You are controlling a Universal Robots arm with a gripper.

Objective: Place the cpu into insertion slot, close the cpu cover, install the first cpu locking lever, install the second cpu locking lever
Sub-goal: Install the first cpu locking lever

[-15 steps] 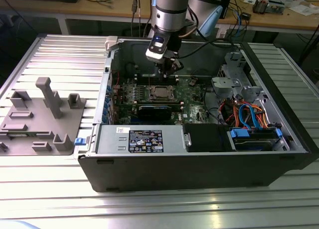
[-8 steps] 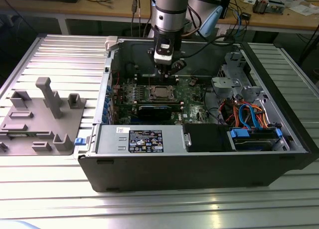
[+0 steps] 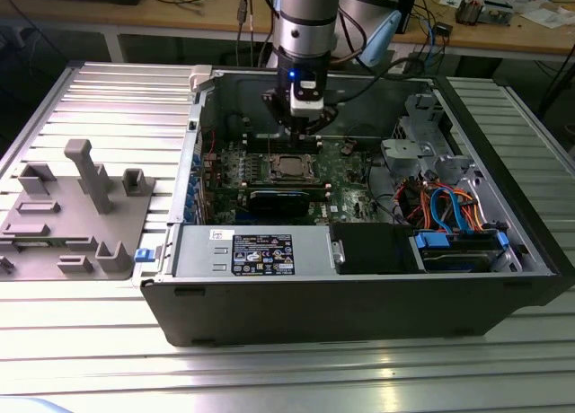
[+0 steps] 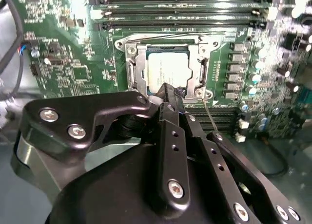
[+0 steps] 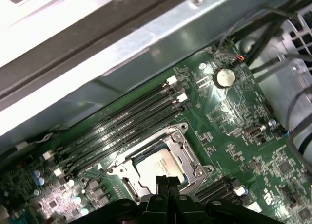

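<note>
While black fingers (image 4: 168, 103) sit closed | flat silver cpu (image 4: 165, 70) framed by shiny cpu cover (image 4: 135, 70)

Matt silver-grey metal cpu (image 4: 165, 70), shiny metal cpu cover (image 4: 138, 70), smooth matt black metal tool (image 4: 169, 91)

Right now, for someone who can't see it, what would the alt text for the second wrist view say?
The black gripper is poised at the edge of the cpu, which lies flat, framed by the silvery cpu cover, on a green circuit board.
</note>
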